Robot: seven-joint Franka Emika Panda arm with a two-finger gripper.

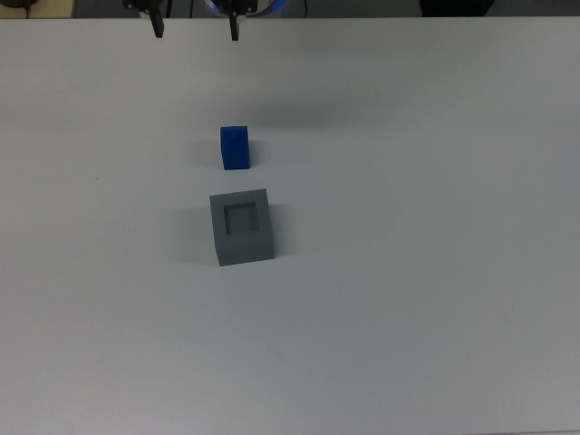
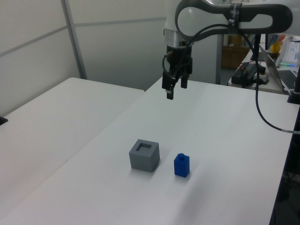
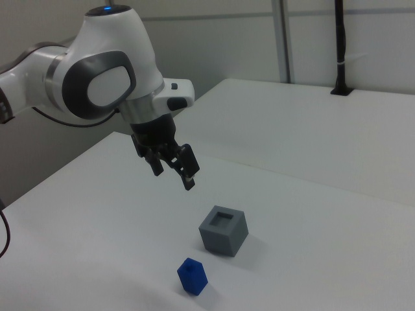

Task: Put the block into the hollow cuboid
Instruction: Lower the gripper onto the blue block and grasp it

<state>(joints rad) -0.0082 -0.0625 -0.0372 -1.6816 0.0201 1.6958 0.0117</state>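
The small blue block [image 1: 235,147] stands on the white table, alone and untouched; it also shows as the blue block [image 2: 182,165] and the blue block [image 3: 192,276]. Close beside it sits the gray hollow cuboid [image 1: 243,226], its square recess facing up and holding nothing; it appears again as the cuboid [image 2: 144,155] and the cuboid [image 3: 224,230]. My gripper [image 1: 196,25] hangs high above the table, open, with nothing between its fingers. In the side views the gripper [image 2: 175,87] and the gripper [image 3: 174,171] hover well above and apart from both objects.
The white table [image 1: 435,272] spreads wide around the two objects. A second white table [image 2: 56,112] adjoins it in the left view. A desk with cables and boxes [image 2: 262,70] stands behind the arm. A black post [image 3: 341,45] rises at the far table edge.
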